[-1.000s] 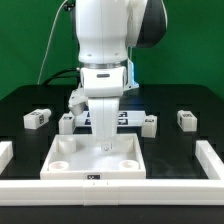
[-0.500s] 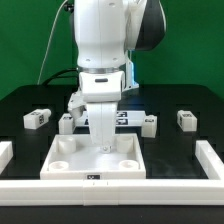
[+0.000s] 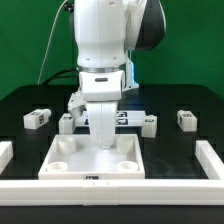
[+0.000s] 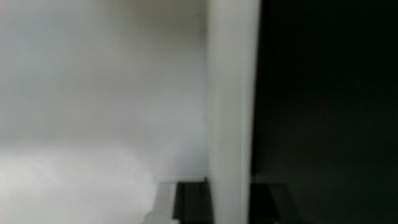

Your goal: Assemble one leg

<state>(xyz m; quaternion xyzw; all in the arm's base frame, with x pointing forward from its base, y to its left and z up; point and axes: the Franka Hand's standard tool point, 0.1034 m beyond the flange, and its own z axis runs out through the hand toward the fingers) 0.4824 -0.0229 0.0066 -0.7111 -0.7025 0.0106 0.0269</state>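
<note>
Claw (image 3: pixel 104 145) dipped slightly; leg (image 3: pixel 37 118) lies flat, crosswise.

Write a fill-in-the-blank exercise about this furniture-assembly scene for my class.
1. ____ small white legs lie on the table.
2. The table's surface is coloured ____.
3. The end effector hangs over the white panel, whose corner sockets are ____ in shape.
Missing words: four; black; round.
</note>
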